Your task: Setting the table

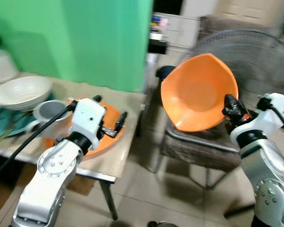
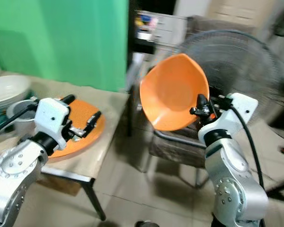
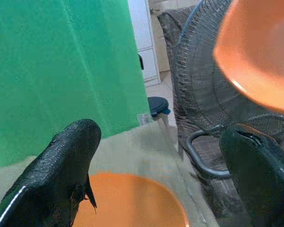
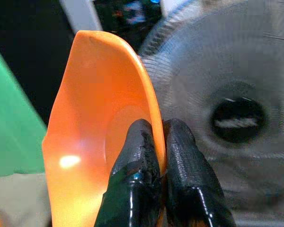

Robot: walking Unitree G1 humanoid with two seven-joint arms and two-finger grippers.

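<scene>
An orange bowl (image 1: 199, 92) hangs in the air on its edge, to the right of the table, with my right gripper (image 1: 231, 106) shut on its rim. In the right wrist view the two fingers (image 4: 139, 161) pinch that rim of the orange bowl (image 4: 94, 142). A second orange dish (image 1: 106, 135) lies flat on the table (image 1: 118, 163) near its right edge. My left gripper (image 1: 109, 118) hovers open well above this dish, nothing between its fingers (image 3: 61, 170).
White bowls (image 1: 21, 92) are stacked at the table's back left, with a grey-lined cup (image 1: 49, 112) and teal cloth (image 1: 4, 125) beside them. A standing fan (image 1: 255, 61) and a padded chair (image 1: 199, 146) stand right of the table. A green screen (image 1: 71, 38) rises behind.
</scene>
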